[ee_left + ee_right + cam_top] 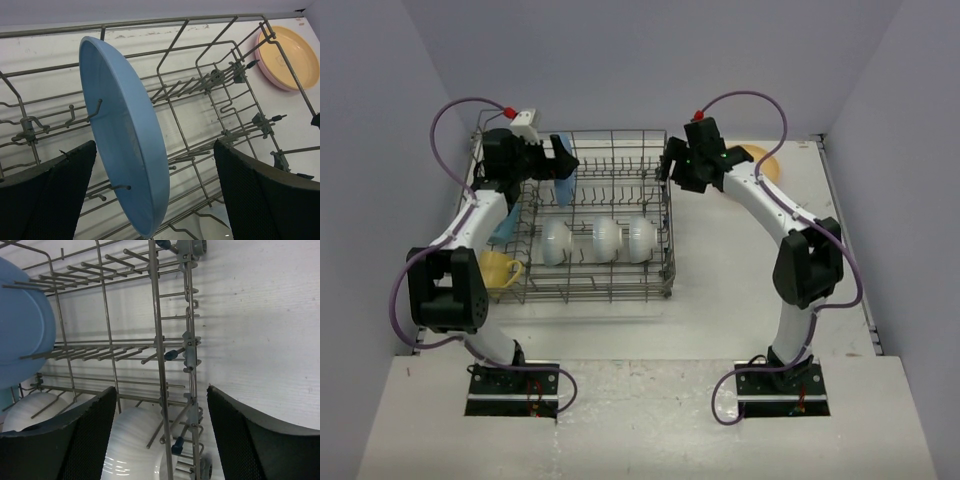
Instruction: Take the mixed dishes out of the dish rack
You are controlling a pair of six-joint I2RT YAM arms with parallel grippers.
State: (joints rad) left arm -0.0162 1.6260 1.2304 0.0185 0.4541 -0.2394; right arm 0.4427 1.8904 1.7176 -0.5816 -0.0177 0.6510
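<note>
Straddling the blue plate [125,140], left gripper [157,192] spread wide.
Its mesh-textured pads [45,200] flank the smooth disc, standing on edge among the wire dish rack [150,23] tines; right gripper [162,435] gapes over the rack's right edge; beyond, an orange-yellow plate [290,50] lies flat.

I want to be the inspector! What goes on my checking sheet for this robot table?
Surface: white table, wire rack standing on it.
Job's things: the rack holds an upright blue plate, three white bowls and a yellow mug; an orange plate lies on a pink plate outside it.
Clutter: nothing seen.
Grippers: left gripper open, a finger each side of the blue plate; right gripper open over the rack's right edge.
Cables: purple cables loop off both arms.
Surroundings: plain pale walls.
</note>
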